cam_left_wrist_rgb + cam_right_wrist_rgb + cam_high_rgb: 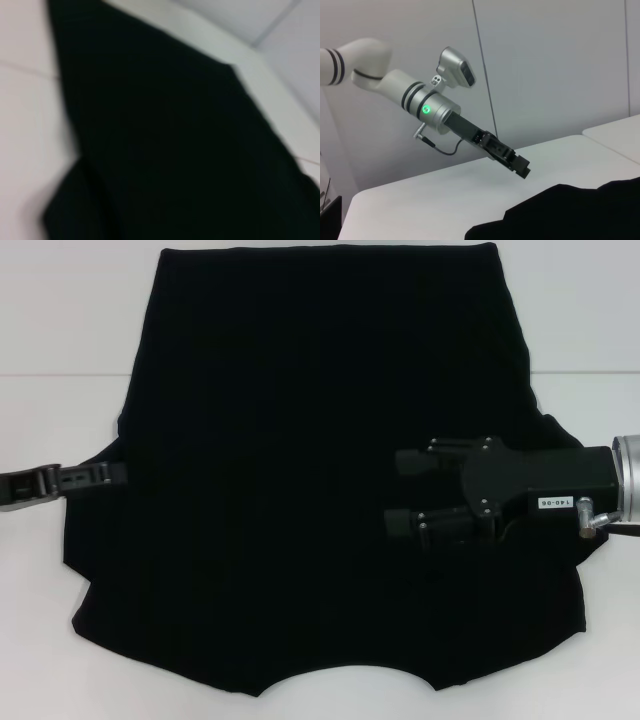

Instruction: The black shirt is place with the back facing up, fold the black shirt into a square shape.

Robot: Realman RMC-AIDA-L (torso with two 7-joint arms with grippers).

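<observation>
1. Black shirt (300, 470) lies spread flat on the white desk (60, 310); its neckline edge is fully visible above the head view's lower border.
2. Right end effector (405, 492) hovers over the shirt's right half, fingers parted wide.
3. Left end effector (110, 473) sits at the shirt's left edge; its finger state cannot be told.

White table (60, 640) — black shirt (300, 490) lies spread flat on it.

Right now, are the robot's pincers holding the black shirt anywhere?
Nothing looks held. The right pincer hovers open over the black shirt. The left pincer is at the shirt's left edge; it grips nothing.
</observation>
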